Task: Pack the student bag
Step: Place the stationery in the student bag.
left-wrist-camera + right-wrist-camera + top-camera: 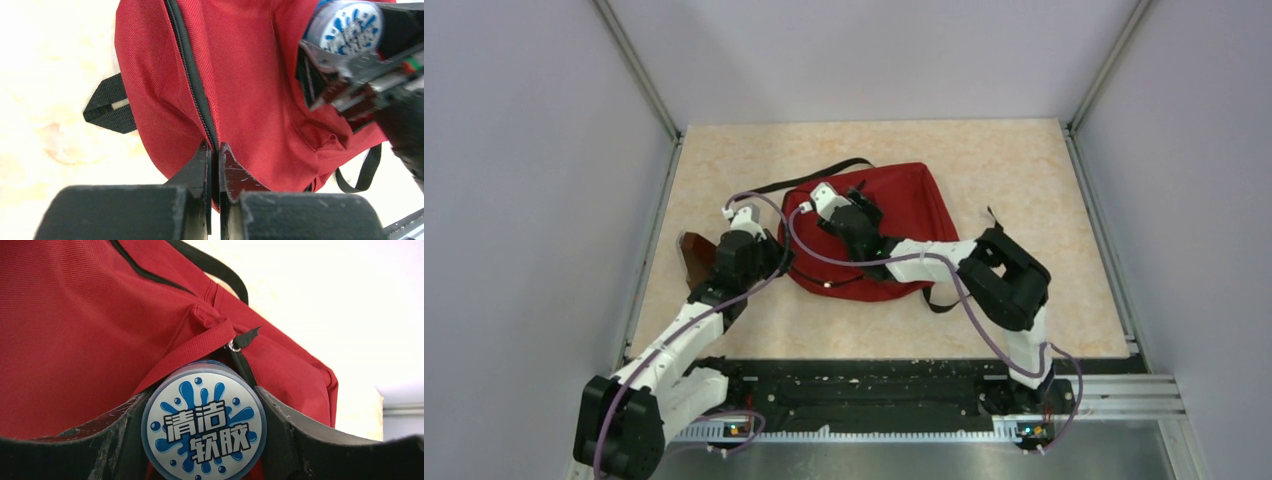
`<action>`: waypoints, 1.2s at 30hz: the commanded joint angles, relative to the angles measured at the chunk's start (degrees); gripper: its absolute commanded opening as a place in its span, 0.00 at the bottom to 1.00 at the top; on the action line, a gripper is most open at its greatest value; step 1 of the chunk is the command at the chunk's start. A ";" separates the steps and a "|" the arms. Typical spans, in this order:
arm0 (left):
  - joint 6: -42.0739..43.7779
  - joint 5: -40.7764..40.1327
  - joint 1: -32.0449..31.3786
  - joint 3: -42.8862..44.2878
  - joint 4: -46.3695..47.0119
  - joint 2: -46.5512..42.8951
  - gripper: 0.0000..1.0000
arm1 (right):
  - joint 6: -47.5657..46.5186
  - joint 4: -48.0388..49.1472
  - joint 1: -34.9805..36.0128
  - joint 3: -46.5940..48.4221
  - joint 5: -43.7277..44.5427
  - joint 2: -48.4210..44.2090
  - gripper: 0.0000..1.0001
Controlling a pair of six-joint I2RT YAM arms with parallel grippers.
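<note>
Holding printed tub [204,427] | right gripper [202,412] | print unseen in top view

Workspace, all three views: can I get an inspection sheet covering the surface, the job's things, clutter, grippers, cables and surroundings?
Surface: beige marbled tabletop, no spills seen.
Job's things: red student bag lies flat mid-table; a round tub with a blue splash label sits at its pocket mouth, with the fabric edge behind it.
Clutter: a brown pouch left of the bag, partly hidden by the left arm.
Grippers: left gripper shut on the bag's zipper edge; right gripper clasps the tub.
Cables: purple cables loop off both arms, one crossing the bag.
Surroundings: plain grey walls, metal frame posts.
</note>
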 commanded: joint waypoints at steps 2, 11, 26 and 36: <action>-1.11 1.02 -0.19 -0.25 0.58 -4.33 0.00 | -12.44 20.10 -2.44 -1.96 5.00 6.02 0.02; -1.51 0.93 -0.19 -0.76 -0.48 -6.16 0.00 | -5.04 6.65 -5.80 -5.62 2.08 -0.42 0.47; -2.08 1.43 -0.19 -0.59 -1.02 -6.69 0.00 | 16.75 -32.52 -5.78 7.45 -26.57 -14.21 0.99; -2.14 1.54 -0.19 -0.16 -2.77 -6.33 0.00 | 17.03 -35.36 -3.67 14.51 -23.45 -13.37 0.81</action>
